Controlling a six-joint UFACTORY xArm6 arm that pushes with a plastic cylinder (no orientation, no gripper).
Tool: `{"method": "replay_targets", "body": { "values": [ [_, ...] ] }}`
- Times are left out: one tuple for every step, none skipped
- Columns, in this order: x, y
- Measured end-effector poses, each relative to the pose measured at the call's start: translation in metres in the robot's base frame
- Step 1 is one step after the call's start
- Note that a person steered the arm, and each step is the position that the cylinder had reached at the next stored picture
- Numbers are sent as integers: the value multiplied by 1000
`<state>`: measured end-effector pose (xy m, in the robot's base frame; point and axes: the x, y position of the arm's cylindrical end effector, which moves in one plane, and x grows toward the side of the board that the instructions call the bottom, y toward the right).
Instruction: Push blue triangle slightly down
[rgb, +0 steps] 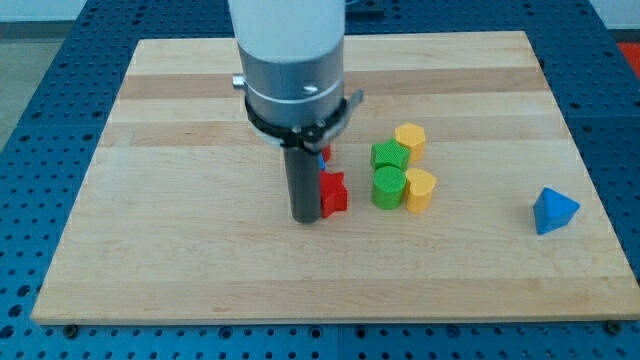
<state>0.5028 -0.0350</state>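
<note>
The blue triangle (553, 210) lies near the board's right edge, below the middle of the view. My tip (306, 218) rests on the board near the centre, far to the left of the blue triangle. It touches the left side of a red star-shaped block (334, 193). A small bit of a blue block (324, 156) shows behind the rod, mostly hidden.
Two green blocks (389, 156) (387, 187) and two yellow blocks (410, 139) (420, 189) cluster right of the red block, between my tip and the blue triangle. The wooden board (180, 250) lies on a blue perforated table.
</note>
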Motion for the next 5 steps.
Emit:
{"method": "replay_targets", "body": {
  "values": [
    [-1,0],
    [21,14],
    [73,50],
    [91,140],
    [92,239]
  ]
}}
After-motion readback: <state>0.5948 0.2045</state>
